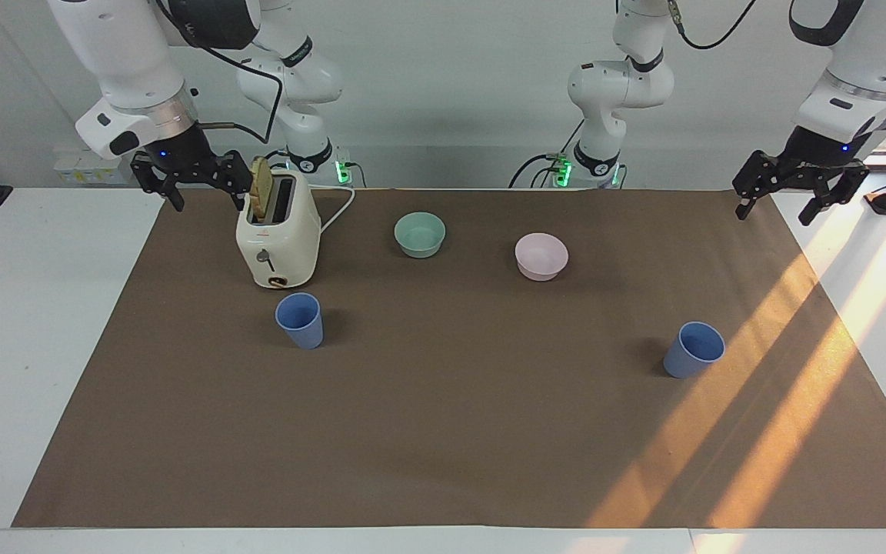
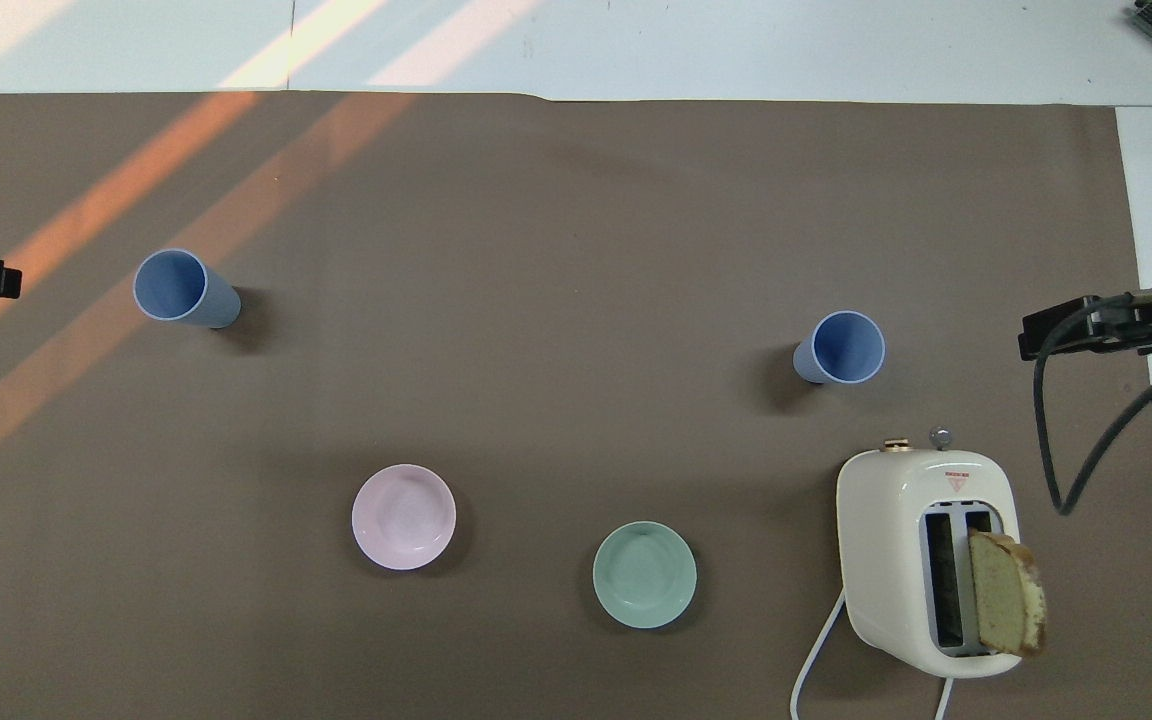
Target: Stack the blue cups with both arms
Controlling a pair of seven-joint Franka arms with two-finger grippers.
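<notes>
Desk (image 1: 43,323) surface, white, covered almost edge to edge by a brown mat (image 1: 443,431), with white margins showing at both ends and along the edge farthest from the robots.

Two blue cups stand upright on the mat, well apart from each other. One blue cup (image 1: 300,320) sits just in front of a cream toaster (image 1: 278,238), toward the right arm's end. The other blue cup (image 1: 694,349) stands alone toward the left arm's end, beside slanting bands of sunlight. Between the two cups the mat is bare, and the whole stretch farther from the robots than the cups is open too.

Nearer the robots, a pale green bowl (image 1: 420,234) and a pale pink bowl (image 1: 541,256) sit side by side, apart from each other and from the cups. The toaster holds a slice of bread (image 1: 261,189) poking up from one slot; its white cord (image 1: 339,209) trails toward the robots.

The right gripper (image 1: 191,192) hangs in the air over the mat's corner beside the toaster, fingers spread and holding nothing. The left gripper (image 1: 795,198) hangs over the mat's edge at its own end, near the white margin, fingers likewise spread and empty. Neither gripper touches a cup.
</notes>
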